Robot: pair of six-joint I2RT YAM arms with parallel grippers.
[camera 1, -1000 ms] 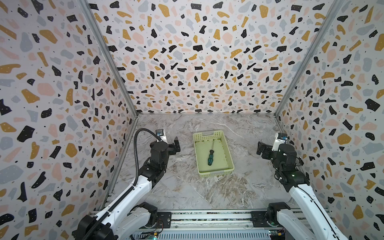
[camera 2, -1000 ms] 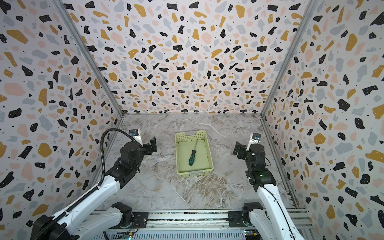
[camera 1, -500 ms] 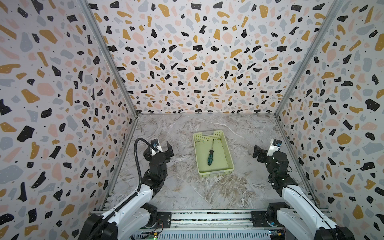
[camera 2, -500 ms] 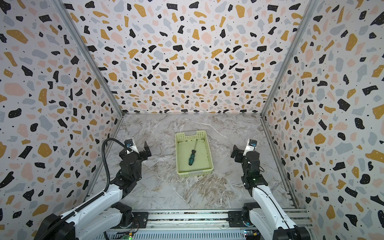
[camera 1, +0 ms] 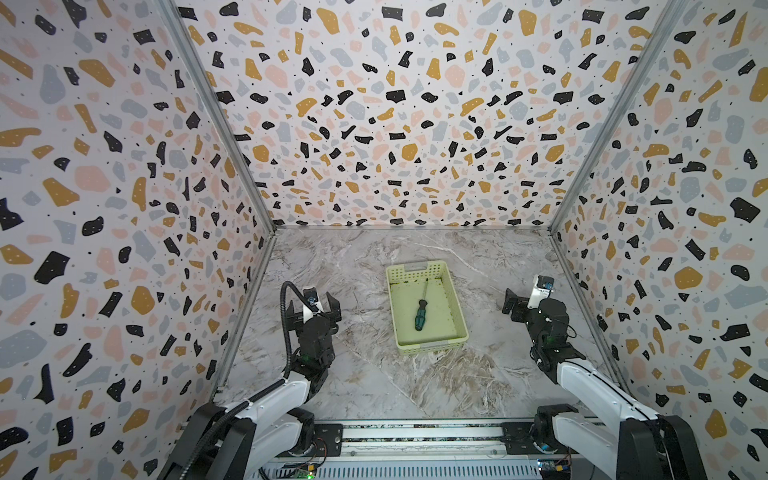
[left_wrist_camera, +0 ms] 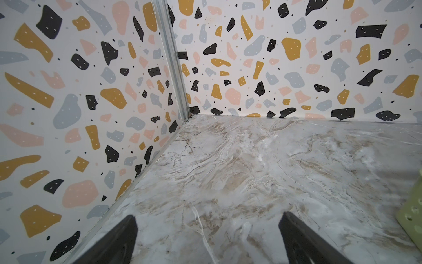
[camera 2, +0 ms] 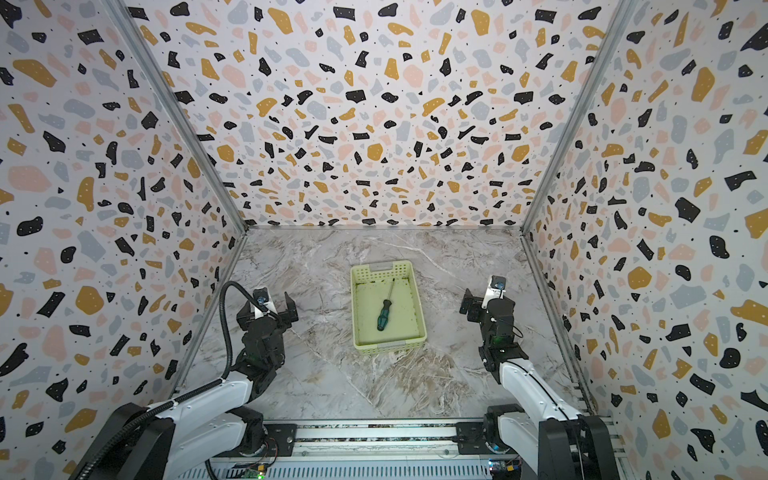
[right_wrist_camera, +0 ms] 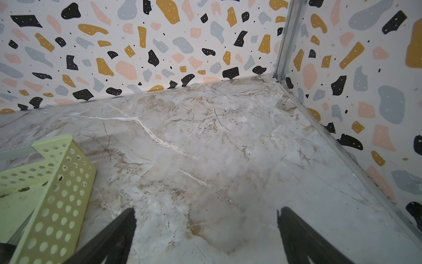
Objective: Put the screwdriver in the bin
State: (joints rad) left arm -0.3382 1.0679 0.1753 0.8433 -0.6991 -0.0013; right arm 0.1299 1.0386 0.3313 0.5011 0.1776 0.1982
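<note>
The screwdriver [camera 1: 420, 314] [camera 2: 384, 314], with a teal and black handle and a thin silver shaft, lies flat on the floor of the pale yellow-green bin [camera 1: 433, 344] [camera 2: 389, 347] at mid-table, handle toward the near end. My left gripper [camera 1: 312, 307] [camera 2: 269, 309] [left_wrist_camera: 208, 217] hovers left of the bin, open and empty, with only marble between its fingers. My right gripper [camera 1: 521, 302] [camera 2: 478, 305] [right_wrist_camera: 206, 210] is right of the bin, also open and empty. A bin corner [right_wrist_camera: 61, 182] shows in the right wrist view and a bin edge [left_wrist_camera: 411, 214] in the left wrist view.
Terrazzo-patterned walls [camera 1: 124, 249] [camera 1: 685, 249] enclose the marble table [camera 1: 374, 374] on the left, right and back. A metal rail [camera 1: 415, 434] with both arm bases runs along the near edge. The left arm's black cable [camera 1: 284, 316] loops up beside its wrist.
The left gripper has drawn back from beside the bin toward the left wall and near edge. The right arm has folded lower with little sideways shift. The screwdriver has stayed in the bin.
</note>
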